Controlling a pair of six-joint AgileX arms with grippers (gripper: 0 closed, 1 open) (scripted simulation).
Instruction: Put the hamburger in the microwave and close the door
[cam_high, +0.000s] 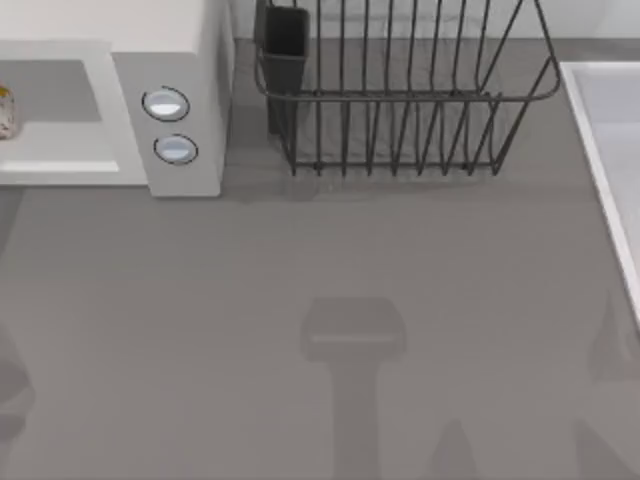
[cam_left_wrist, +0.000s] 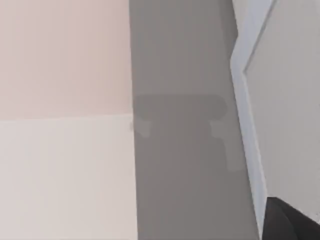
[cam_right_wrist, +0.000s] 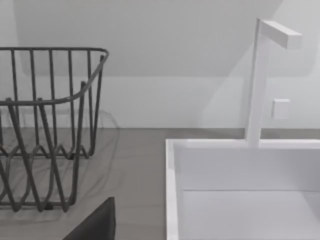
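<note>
Overhead: microwave (cam_high: 185, 90) at far left of grey table (cam_high: 320, 330), white side panel with two round silvery-blue knobs (cam_high: 166, 105) stacked one above the other. Grey cavity (cam_high: 50, 95) open toward the left edge of the top view. Hamburger (cam_high: 5, 112) inside that cavity, at the very left edge of frame, orange-tan top over pale lower part, partly cut off.

Dark wire dish rack (cam_high: 400, 110) just right of microwave, at the far edge of the table; dark cup-like holder (cam_high: 284, 45) at its left end. White sink (cam_high: 610, 170) along the right side, a small gap from rack.

Right wrist view: rack (cam_right_wrist: 45, 130) beside sink (cam_right_wrist: 240, 190), white faucet (cam_right_wrist: 260, 80) upright behind the basin.

Left claw, right claw: apart or together, cannot tell.
</note>
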